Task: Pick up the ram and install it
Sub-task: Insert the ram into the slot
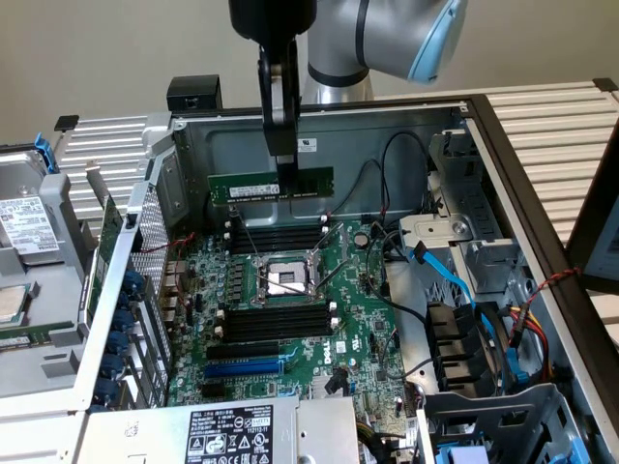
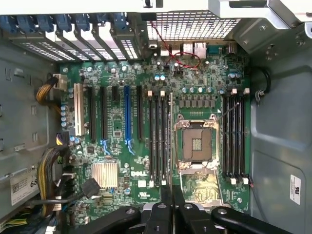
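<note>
Ext. view: we see the claw point(image 1: 284, 166) hanging from the arm point(image 1: 387, 39), its two thin black fingers pinched shut on the ram point(image 1: 271, 185). The grip is approx. mid-length, on the upper edge. The ram is held level & on edge, white label toward the camera, in front of the grey back wall point(image 1: 232, 145) of the open PC case. It hangs in the air, not seated, above the black memory slots point(image 1: 279, 237) on the near side of the CPU socket point(image 1: 283, 278). A 2nd bank of black slots point(image 1: 276, 324) lies on the socket's far side; a blue slot point(image 1: 242, 368) is nearer the camera. All of these sit on the green mobo point(image 1: 309, 377). A blue cable point(image 1: 447, 275) runs toward the exterior view's right, and a PSU label point(image 1: 227, 435) lies at the front.

Wrist view: we look past the claw point(image 2: 171, 195) onto the mobo point(image 2: 122, 156). The fingers are closed together on the ram point(image 2: 171, 131), seen edge-on as a thin line. That line runs parallel w/ the memory slots, btwn one bank of black slots point(image 2: 158, 141) and the CPU socket point(image 2: 196, 144), just beside the slot nearest the socket. We can't tell its height over the board here. The other bank point(image 2: 234, 136) is on the socket's opposite side. Further off are the blue slot point(image 2: 127, 117), a white slot point(image 2: 77, 114) & a silver heatsink point(image 2: 105, 174).
</note>
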`<state>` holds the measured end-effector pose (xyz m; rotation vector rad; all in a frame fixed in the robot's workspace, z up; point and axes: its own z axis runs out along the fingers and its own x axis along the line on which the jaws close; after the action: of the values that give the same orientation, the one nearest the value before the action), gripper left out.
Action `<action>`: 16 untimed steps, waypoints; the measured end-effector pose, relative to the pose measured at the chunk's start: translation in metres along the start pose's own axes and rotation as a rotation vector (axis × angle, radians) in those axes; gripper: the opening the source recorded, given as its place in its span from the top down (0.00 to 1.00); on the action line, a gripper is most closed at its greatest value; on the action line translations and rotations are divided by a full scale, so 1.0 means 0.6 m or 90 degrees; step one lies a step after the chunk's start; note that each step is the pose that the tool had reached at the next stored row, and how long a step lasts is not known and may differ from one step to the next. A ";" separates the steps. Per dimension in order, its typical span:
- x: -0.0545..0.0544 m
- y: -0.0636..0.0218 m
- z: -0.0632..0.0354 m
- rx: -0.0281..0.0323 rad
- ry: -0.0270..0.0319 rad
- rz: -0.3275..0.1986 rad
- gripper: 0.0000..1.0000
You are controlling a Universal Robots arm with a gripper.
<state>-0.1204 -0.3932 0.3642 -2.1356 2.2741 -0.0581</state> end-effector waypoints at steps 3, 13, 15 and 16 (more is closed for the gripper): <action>0.000 0.000 0.006 -0.0016 -0.0040 0.000 0.88; 0.001 0.001 0.028 -0.0053 -0.0099 0.000 0.88; 0.001 0.001 0.031 -0.0061 -0.0098 0.000 0.88; 0.001 0.001 0.033 -0.0071 -0.0098 0.000 0.88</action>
<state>-0.1203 -0.3939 0.3443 -2.1331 2.2721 -0.0289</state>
